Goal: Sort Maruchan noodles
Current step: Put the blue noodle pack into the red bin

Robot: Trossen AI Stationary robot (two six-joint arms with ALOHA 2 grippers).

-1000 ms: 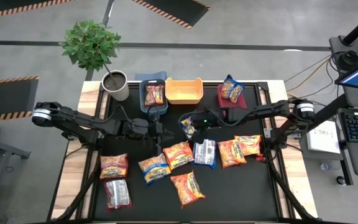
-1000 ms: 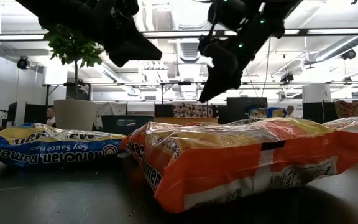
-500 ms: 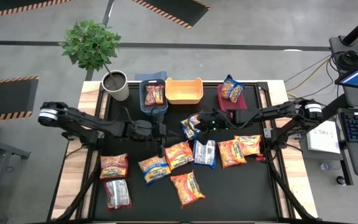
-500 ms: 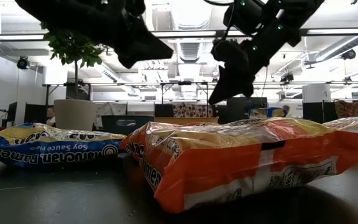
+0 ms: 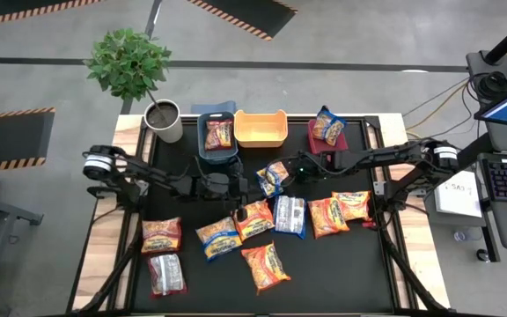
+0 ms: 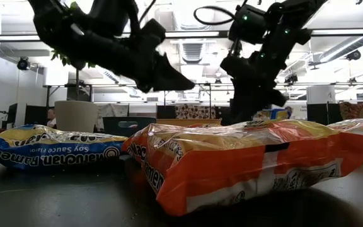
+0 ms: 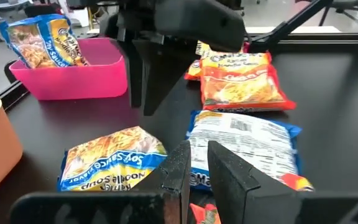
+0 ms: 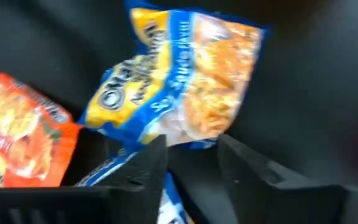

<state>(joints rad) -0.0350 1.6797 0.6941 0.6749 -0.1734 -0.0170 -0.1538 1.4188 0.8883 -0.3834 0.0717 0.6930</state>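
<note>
- Two crinkly plastic noodle packets sit in bins at the table's back edge: one in the blue bin, one in the red bin.
- The yellow bin is empty.
- About nine packets lie loose mid-table.
- The right tool is spread above a blue-and-yellow packet.
- The left tool is almost pressed together, holding nothing.
- The low view shows the room.

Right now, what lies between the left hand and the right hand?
In the high view, a blue-and-yellow packet lies between the left hand and the right hand, which has the packet at its tips.
</note>
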